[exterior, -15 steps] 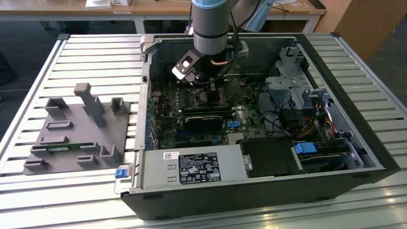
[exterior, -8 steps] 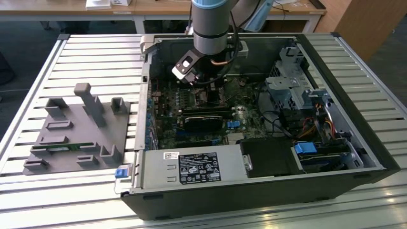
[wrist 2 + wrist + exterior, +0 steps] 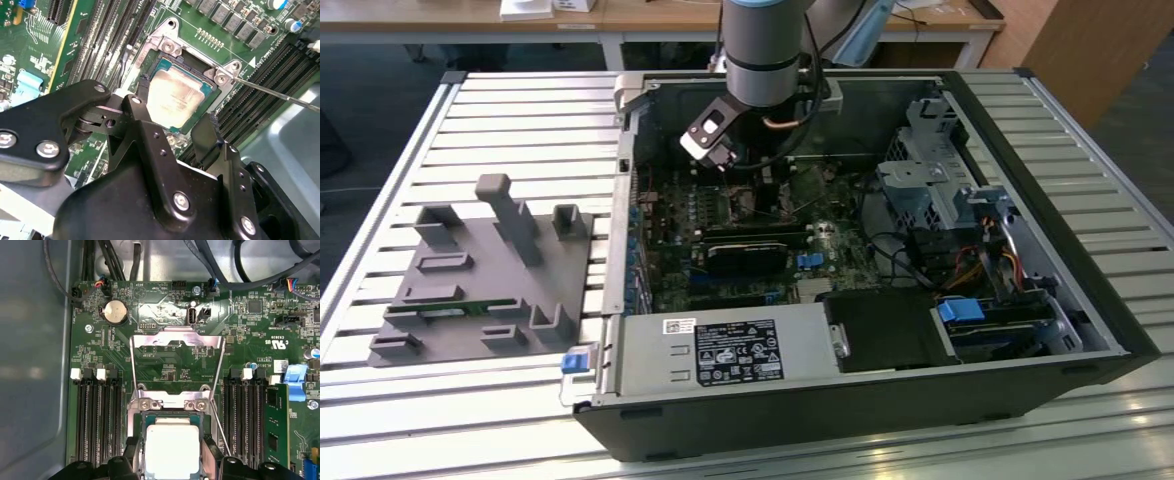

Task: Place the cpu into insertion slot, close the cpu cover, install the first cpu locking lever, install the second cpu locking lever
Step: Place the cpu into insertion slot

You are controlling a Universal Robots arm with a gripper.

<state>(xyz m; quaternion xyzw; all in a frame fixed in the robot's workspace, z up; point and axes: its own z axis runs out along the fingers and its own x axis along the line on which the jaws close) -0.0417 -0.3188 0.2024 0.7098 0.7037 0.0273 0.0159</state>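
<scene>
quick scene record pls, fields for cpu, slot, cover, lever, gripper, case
cpu: lying flat in the slot, silver top up
insertion slot: filled by the cpu, green board around it
cpu cover: open, tilted back from the slot
locking lever: thin rod, raised, not latched
gripper: open, low over the slot, one finger on each side of the cpu
computer case: lying on its side, open

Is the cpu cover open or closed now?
Open: in the first wrist view the cpu cover stands flipped back, and the cpu lies uncovered.
</scene>
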